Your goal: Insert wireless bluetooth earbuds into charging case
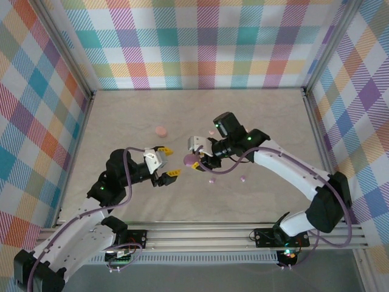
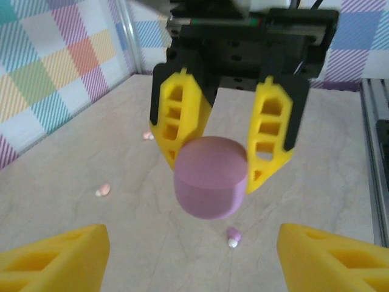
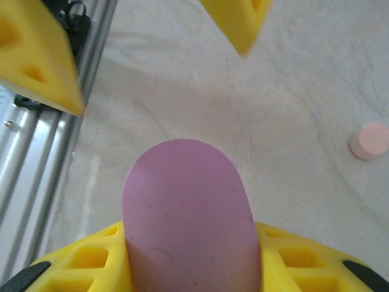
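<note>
The tiny pink earbuds (image 1: 211, 180) lie apart near the middle of the pale, stone-look worktop (image 1: 121, 115). Above them the right gripper (image 1: 196, 159) squeezes the round purple case (image 2: 211, 182), and the left gripper (image 1: 168, 162) faces it with jaws wide apart, holding nothing. A pink puck (image 1: 160, 131) sits further back, and bright checked walls (image 1: 200, 42) stand on three sides.

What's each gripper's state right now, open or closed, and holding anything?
Left gripper: jaws open, holding nothing.
Right gripper: closed on the purple charging case.
</note>
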Available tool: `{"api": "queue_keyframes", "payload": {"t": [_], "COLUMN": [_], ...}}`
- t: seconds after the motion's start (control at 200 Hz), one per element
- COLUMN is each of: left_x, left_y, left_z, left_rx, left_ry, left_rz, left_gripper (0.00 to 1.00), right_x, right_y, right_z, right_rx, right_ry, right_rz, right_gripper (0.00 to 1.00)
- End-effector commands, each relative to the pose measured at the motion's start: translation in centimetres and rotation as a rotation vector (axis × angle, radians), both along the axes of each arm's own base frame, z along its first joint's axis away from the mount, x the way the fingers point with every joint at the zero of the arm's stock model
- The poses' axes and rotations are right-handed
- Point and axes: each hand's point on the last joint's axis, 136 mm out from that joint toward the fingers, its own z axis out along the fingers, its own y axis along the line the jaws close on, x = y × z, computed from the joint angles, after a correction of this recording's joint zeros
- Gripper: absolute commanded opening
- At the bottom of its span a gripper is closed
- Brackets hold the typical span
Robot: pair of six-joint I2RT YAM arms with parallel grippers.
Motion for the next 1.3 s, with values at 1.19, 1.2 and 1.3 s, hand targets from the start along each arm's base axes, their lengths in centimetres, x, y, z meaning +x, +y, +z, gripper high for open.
{"api": "queue_keyframes", "payload": {"t": [1.19,1.2,1.3], "left_x": [-0.2,-0.2,-0.5], "left_y": [-5.0,-5.0,-5.1], "left_z": [1.0,1.0,0.5], "left_rx": [-0.108,-0.107,-0.088], "left_ry": [0.04,0.041,0.058], "left_rz": [-0.172,-0.173,-0.188], "left_gripper": [0.67,0.66,0.63], "right_x": [-2.1,-2.1,-2.1], "right_y": [-0.9,-0.9,-0.9], "right_z": [3.2,3.2,3.3], "right_rx": [0.063,0.063,0.067], "right_ry": [-0.013,-0.013,-0.013], "right_rz": [0.04,0.04,0.04], "right_gripper": [0.07,0.07,0.07]}}
